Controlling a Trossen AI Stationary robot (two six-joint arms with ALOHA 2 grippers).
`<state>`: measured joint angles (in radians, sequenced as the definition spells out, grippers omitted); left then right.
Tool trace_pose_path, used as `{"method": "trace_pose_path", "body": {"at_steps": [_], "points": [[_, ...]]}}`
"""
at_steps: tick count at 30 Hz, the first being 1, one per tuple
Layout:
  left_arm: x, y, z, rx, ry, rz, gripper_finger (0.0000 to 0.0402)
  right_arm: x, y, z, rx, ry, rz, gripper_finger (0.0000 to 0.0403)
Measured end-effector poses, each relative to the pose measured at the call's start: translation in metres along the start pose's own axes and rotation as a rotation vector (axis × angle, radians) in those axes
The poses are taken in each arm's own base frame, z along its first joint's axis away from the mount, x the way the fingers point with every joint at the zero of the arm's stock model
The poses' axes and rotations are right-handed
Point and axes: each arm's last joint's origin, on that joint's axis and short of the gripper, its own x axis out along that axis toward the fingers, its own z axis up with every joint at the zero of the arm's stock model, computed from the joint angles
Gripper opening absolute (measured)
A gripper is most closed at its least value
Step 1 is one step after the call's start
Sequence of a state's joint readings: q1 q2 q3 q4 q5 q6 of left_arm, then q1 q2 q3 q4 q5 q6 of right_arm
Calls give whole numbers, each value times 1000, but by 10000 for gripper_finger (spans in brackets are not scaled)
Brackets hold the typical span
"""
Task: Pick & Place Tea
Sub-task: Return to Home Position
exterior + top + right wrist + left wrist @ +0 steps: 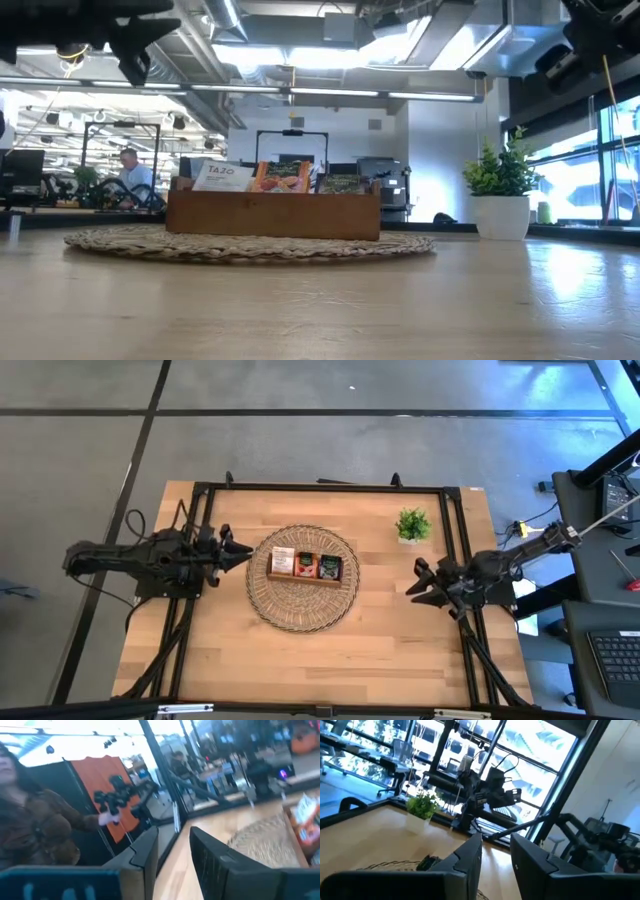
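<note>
Three batches of small flat tea sachets (white, orange, dark green) are stood in the brown wooden tray, table centre. Left gripper at 9 o'clock and right gripper at 3 are slightly open.

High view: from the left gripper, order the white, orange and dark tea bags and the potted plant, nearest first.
Measured from the left gripper:
1. White tea bags, in the left section of the tray.
2. Orange tea bags, in the middle section.
3. Dark tea bags, in the right section.
4. Potted plant, off the mat, far over on the right side.
</note>
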<state>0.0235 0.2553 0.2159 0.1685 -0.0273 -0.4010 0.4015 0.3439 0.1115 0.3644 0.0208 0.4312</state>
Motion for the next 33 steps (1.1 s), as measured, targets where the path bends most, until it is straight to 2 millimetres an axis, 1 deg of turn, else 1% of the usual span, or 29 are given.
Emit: {"method": "trace_pose_path", "body": {"at_steps": [4, 11, 15, 18, 22, 26, 33], "points": [[-4, 7, -15, -17, -5, -2, 100, -7, -3, -3, -23, -47, 23, 115], [-10, 14, -32, -35, -23, -4, 100, -17, -10, -13, -40, -96, 25, 115], [-13, 18, -37, -25, -43, 27, 100, -23, -9, -8, -89, -152, 36, 115], [-14, 24, -45, -16, -38, 81, 100, -28, -8, -4, -135, -191, 50, 115], [-15, 31, -53, -21, 22, 161, 100, -28, -8, -5, -161, -182, 51, 115], [-15, 34, -53, -1, 17, 205, 100, -28, -10, -9, -187, -145, 13, 115], [-15, 35, -54, 26, 34, 217, 100, -27, -22, -24, -214, -14, -188, 115]]}}
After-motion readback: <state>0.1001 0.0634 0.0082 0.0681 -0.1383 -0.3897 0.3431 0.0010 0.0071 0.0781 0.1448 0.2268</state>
